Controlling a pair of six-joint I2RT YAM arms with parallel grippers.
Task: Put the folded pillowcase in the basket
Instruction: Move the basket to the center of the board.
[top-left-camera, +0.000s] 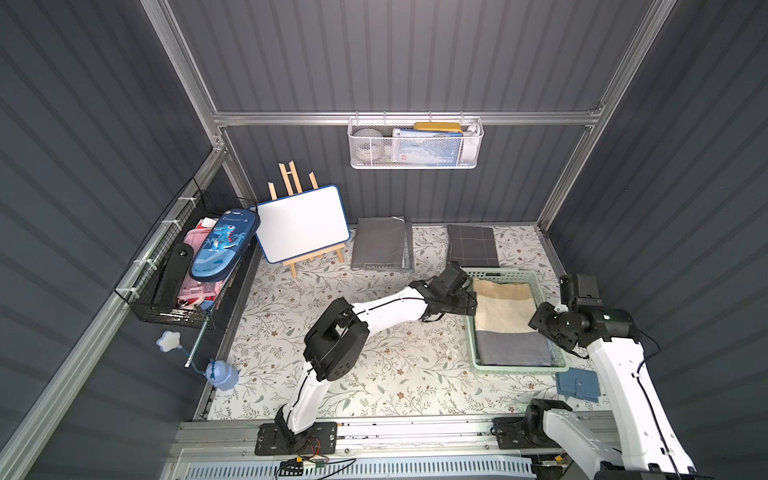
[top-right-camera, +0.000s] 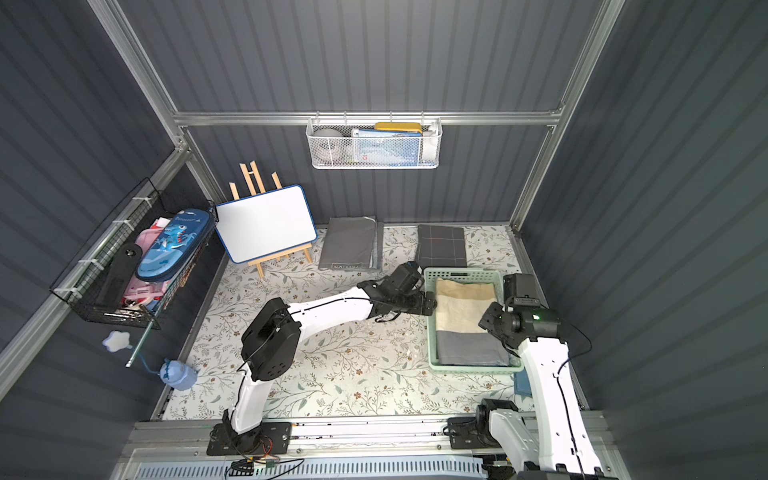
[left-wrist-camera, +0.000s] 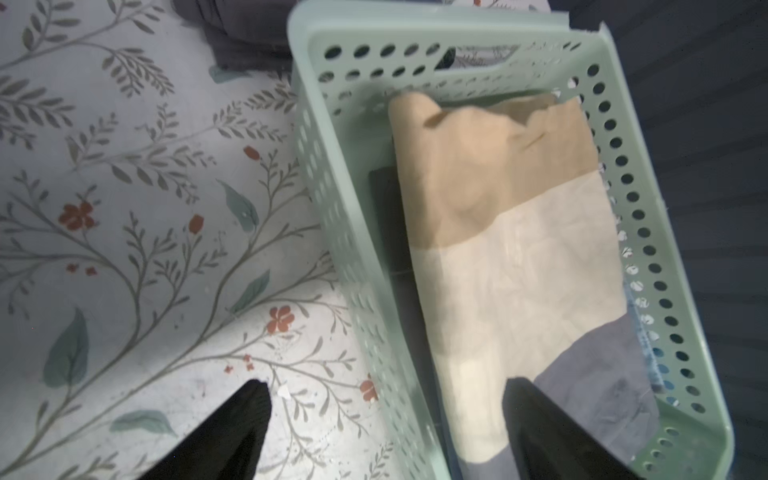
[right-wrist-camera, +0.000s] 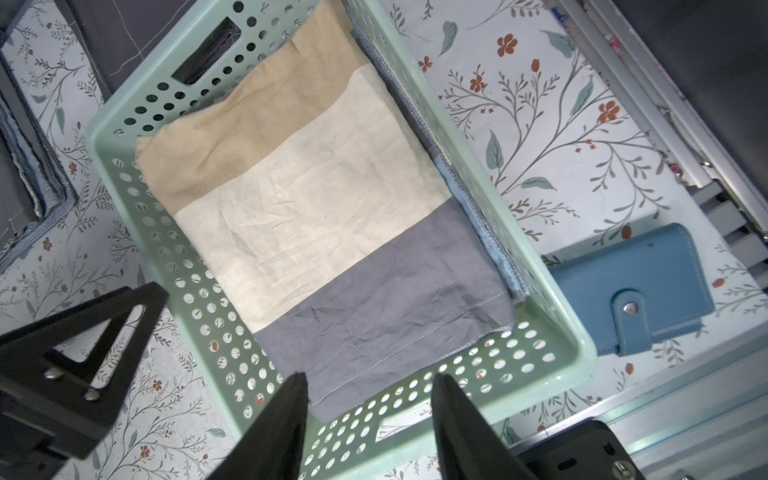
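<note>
A: While both arms lean toward the right edge of the tabletop (top-left-camera: 353, 374), where is the folded pillowcase (top-left-camera: 505, 316)?

B: It lies flat inside the mint-green basket (top-left-camera: 519, 369). Its tan, cream and grey bands face up and fill the basket almost wall to wall. The basket sits close along the right edge.

A: And the end effectors?

B: The left end effector (left-wrist-camera: 386, 382) is released and spread wide. It straddles the basket's left wall, with one finger over the tabletop and one over the cloth. The right end effector (right-wrist-camera: 369, 377) is also released and empty, raised over the basket's near right part.

A: What crowds the basket?

B: A dark checked cloth (top-left-camera: 471, 245) lies just beside its far wall. A blue wallet (top-left-camera: 577, 384) sits by the near right corner. A grey folded cloth (top-left-camera: 380, 245) lies along the far edge, and a whiteboard (top-left-camera: 303, 222) stands at the far left corner.

A: Open room?

B: The floral middle and left of the tabletop are open, crossed only by the left arm.
</note>
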